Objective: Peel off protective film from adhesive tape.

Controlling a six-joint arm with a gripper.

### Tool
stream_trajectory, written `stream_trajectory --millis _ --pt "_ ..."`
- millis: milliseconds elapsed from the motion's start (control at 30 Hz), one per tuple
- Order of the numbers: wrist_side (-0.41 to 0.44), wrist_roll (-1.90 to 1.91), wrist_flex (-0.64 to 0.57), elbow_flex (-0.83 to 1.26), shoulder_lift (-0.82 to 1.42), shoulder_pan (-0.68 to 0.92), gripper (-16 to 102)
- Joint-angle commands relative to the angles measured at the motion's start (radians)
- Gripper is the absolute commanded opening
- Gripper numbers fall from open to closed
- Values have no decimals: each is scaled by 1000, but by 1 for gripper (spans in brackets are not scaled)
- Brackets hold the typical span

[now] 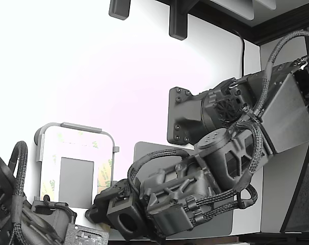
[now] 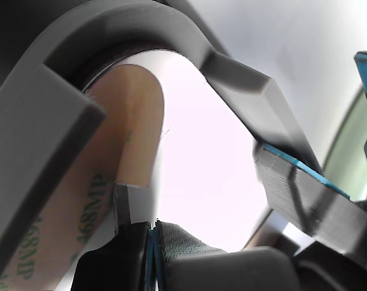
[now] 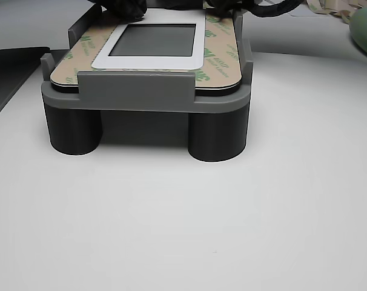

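The protective film (image 3: pixel 223 60) is a tan liner printed with green logos; it lies in narrow strips over the adhesive tape (image 3: pixel 74 57), which forms a rectangular frame on a white plate (image 3: pixel 198 53) around a dark grey square (image 3: pixel 153 40). In the other view the liner covers the near strip and both side strips, flat against the plate with no lifted edge visible there. The plate sits in a grey fixture (image 3: pixel 141 91) with raised lips and stops at its edges, carried on two dark round legs standing on the white table (image 3: pixel 189 224). In the exterior view the same fixture (image 1: pixel 75 127) appears at the lower left, the liner (image 1: pixel 104 176) showing pale with green marks on either side of the grey square (image 1: pixel 75 176). The gripper (image 1: pixel 101 206) reaches to the edge of the fixture nearest the camera in that view. In the wrist view the liner (image 2: pixel 105 200) fills the close foreground beneath a curved grey fixture wall (image 2: pixel 111 30), and two dark fingers (image 2: pixel 132 260) with a thin blue layer between them are pressed together just beside the liner's edge; whether they are pinching the liner cannot be told. A grey rounded mat (image 1: pixel 221 227) lies under the arm
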Motion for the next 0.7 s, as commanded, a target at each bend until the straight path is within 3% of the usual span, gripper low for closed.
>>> stream_trajectory --millis 0,200,267,333,367,400,467,533,667 --pt "-3 -6 6 -2 17 -21 -7" --pt "-8 -9 37 -14 34 -29 -5" --pt "-8 -8 66 -35 35 -32 9" --pt "-6 -2 114 -64 43 -40 30" --pt "-3 3 135 -75 54 -41 56" --pt "0 6 156 -81 69 -44 98" --pt "0 5 198 -91 112 -54 92" --pt "3 12 258 -104 155 -63 98" --pt "11 115 449 -150 238 -77 98"
